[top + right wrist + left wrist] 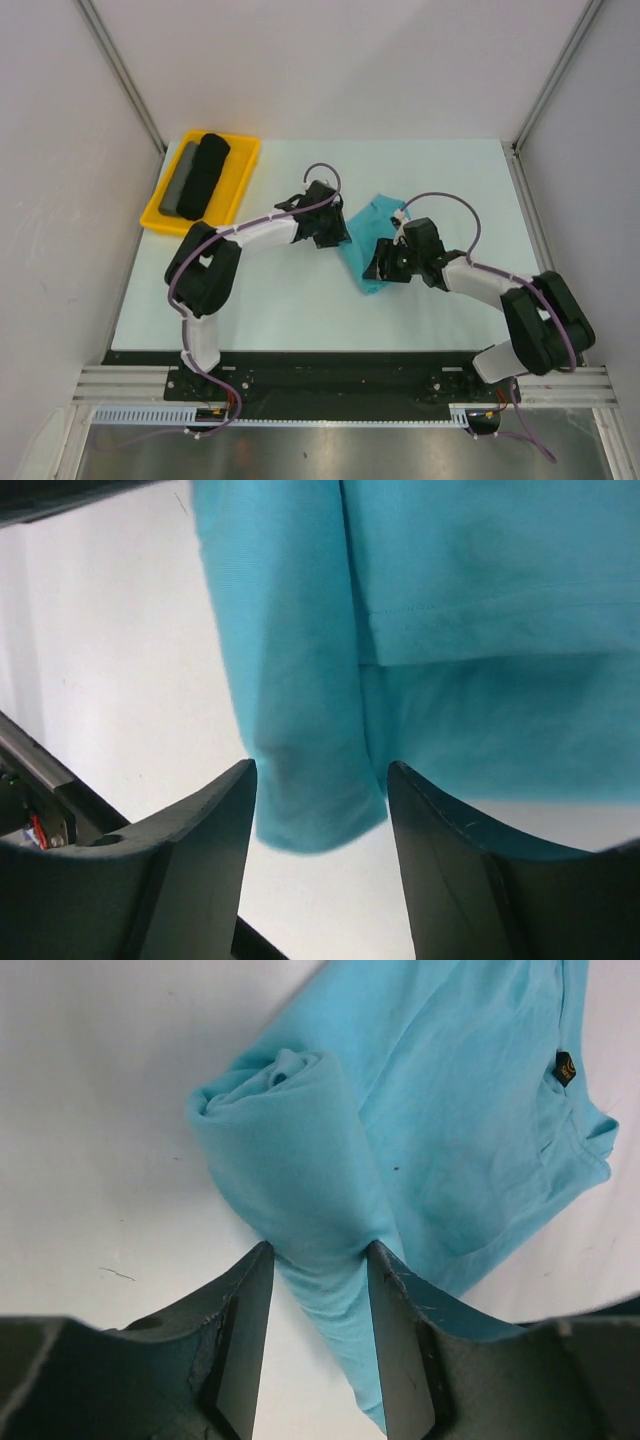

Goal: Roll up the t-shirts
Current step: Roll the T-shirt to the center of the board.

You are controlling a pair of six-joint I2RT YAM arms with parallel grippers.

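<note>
The turquoise t-shirt (372,222) lies mid-table, partly rolled from its near end. In the left wrist view its rolled part (290,1150) runs between my fingers, with the flat body and the small dark neck label (565,1067) beyond. My left gripper (333,232) (318,1250) is shut on the roll, pinching it narrow at the fingertips. My right gripper (388,262) (320,765) is open and straddles the roll's other end (300,730), which stops between the fingers. The black roll (205,175) and the grey roll (180,180) lie side by side in a tray.
The yellow tray (243,165) holding the two rolls stands at the table's far left corner. White walls with metal posts close in the table on three sides. A dark rail (40,770) runs along the near edge.
</note>
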